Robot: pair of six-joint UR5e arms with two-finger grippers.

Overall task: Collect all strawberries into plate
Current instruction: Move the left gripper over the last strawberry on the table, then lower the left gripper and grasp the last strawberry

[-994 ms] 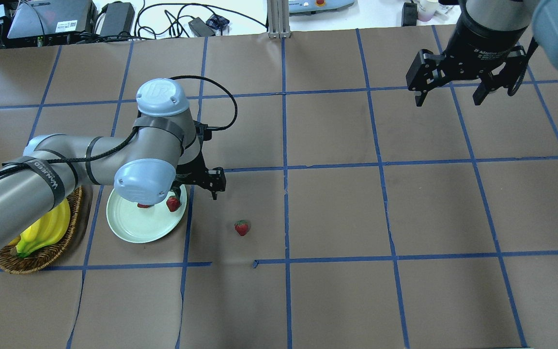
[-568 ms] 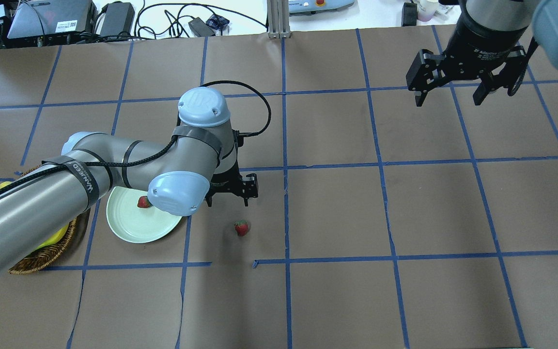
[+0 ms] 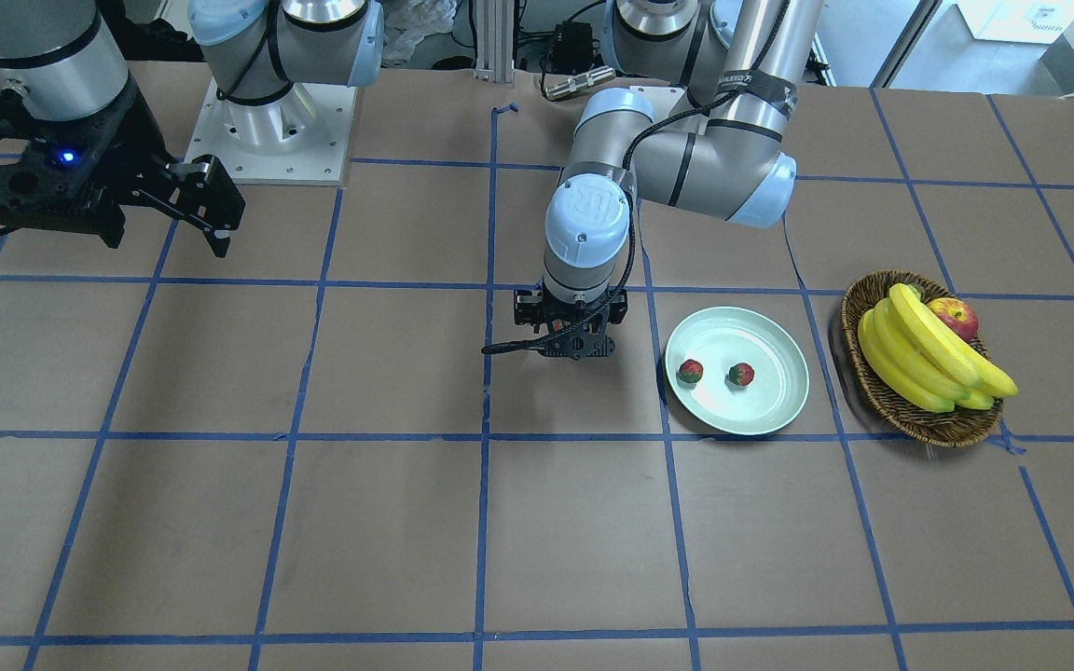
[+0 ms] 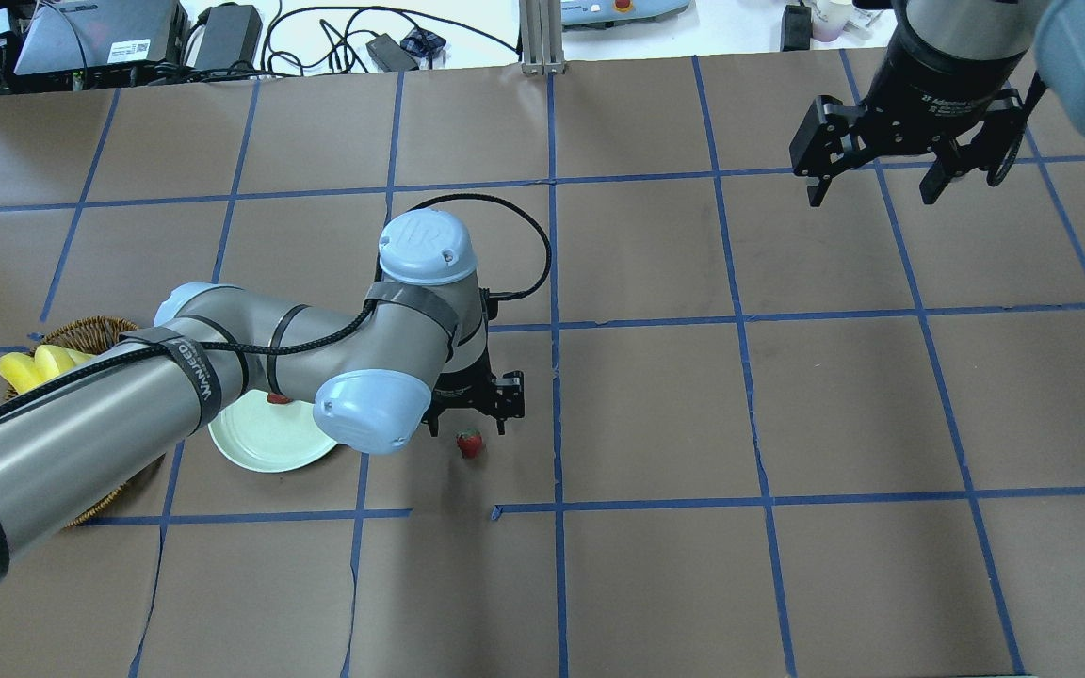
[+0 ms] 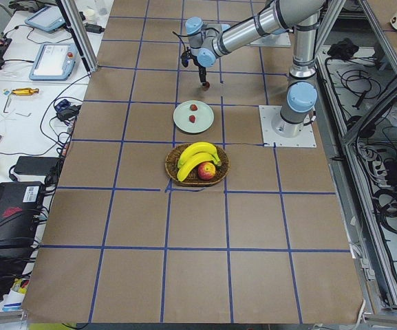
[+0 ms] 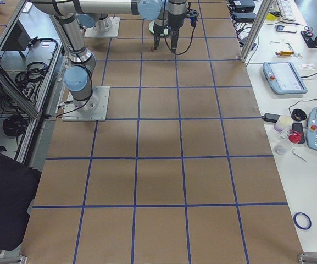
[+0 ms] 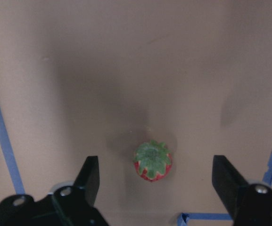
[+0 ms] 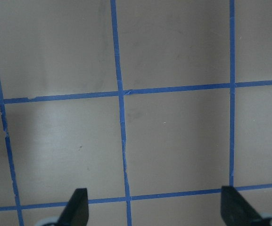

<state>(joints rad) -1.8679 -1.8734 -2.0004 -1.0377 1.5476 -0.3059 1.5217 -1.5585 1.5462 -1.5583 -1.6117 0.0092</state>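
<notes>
Front: I see two strawberries [image 3: 690, 371] [image 3: 740, 374] lying in plate [image 3: 779, 410], left gripper [image 3: 571, 352] near plate.
Overhead: third strawberry [image 4: 470, 443] on paper [image 4: 646, 405], apart from plate, just under left gripper.
Left wrist: jaws spread wide either side of third strawberry, no contact, nothing held.
Right wrist: right gripper [image 8: 154, 197] wide open, empty, above taped paper.

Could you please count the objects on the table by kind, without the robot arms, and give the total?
plate: 1
strawberries: 3 (2 on the plate, 1 off it)
basket: 1
banana bunch: 1
apple: 1
Total: 7
</notes>
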